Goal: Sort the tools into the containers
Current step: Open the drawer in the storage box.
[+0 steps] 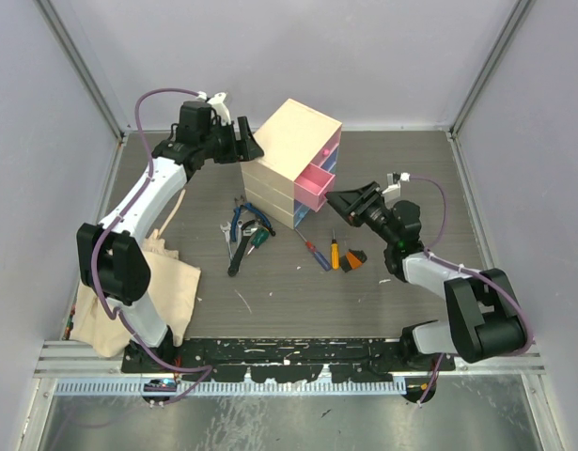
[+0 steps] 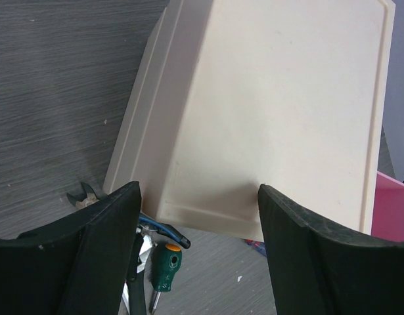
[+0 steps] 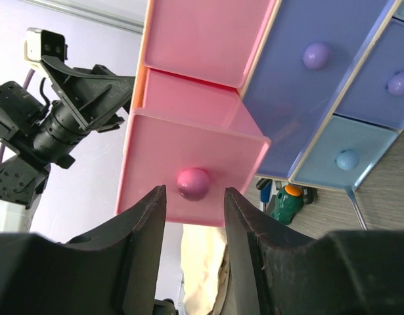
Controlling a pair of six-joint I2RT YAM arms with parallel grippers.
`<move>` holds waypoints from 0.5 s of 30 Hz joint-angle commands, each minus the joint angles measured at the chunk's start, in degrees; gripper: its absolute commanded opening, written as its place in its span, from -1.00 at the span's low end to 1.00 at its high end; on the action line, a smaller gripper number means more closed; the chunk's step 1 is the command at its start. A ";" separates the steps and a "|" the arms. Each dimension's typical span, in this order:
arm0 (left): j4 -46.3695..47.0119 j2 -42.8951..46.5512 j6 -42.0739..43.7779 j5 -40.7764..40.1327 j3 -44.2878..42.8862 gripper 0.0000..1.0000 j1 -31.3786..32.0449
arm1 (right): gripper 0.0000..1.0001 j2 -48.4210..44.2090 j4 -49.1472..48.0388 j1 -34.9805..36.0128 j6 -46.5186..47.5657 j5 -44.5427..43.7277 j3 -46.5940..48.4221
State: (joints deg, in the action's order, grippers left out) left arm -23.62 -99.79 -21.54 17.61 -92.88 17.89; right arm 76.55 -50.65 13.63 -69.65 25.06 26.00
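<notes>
Grey bench (image 1: 270, 301) carries the tools (image 1: 242, 225) loose, with the screwdrivers (image 1: 317, 252) just near-side of the right gripper (image 3: 195, 203), the closer arm, shafts running near-to-far. Its fingers stand narrowly parted, the knob (image 3: 193, 183) between them and clear of both. Beyond, the pink drawer (image 1: 317, 180) stands pulled out. Left gripper (image 2: 198, 193) fingers are wide, flanking the chest (image 2: 274, 98); contact cannot be told.

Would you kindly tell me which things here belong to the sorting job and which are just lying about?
Job: drawer chest, blue-handled pliers, silver wrench, green screwdriver, red screwdriver, orange screwdriver, black-orange piece.
Lying about: cloth bag, thin pale stick.
</notes>
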 commanded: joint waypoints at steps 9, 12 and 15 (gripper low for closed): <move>-3.56 -1.38 2.20 -0.62 -1.16 0.44 0.05 | -0.15 3.36 -8.32 -0.19 -2.55 1.34 3.39; -3.54 -1.39 2.20 -0.47 -1.08 0.44 0.05 | -0.16 4.64 -10.22 -0.19 -3.79 1.88 3.20; -3.54 -1.37 2.22 -0.56 -1.07 0.44 0.05 | -0.17 5.55 -12.19 -0.25 -4.90 2.20 2.84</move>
State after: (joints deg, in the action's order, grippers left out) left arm -23.64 -99.92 -21.56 17.93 -92.99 17.89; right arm 81.73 -56.27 13.56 -72.75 26.11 27.22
